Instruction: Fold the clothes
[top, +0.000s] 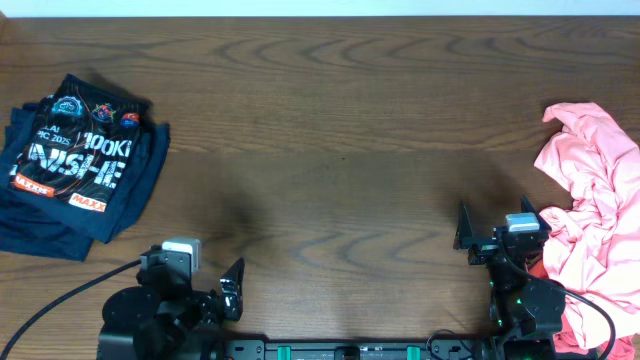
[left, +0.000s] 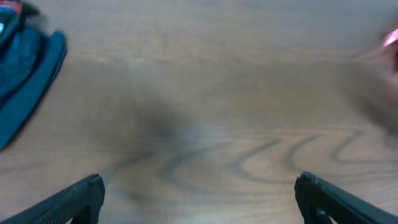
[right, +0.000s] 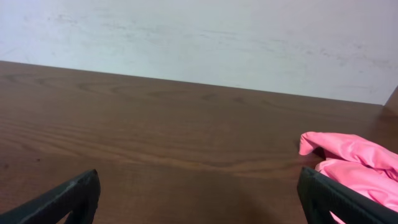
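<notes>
Black jersey (top: 85, 150) looks folded, set aside left; pink garment (top: 590, 210) crumpled right, likely next. Left jaws, right jaws spread wide, empty, well above worktop (top: 330, 130) near edge.

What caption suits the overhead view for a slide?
Left gripper and right gripper open over brown wooden table; folded black printed jersey at left, crumpled coral-pink garment at right.

Black jersey (top: 75, 160) w/ white lettering, coral-pink garment (top: 592, 215)
</notes>
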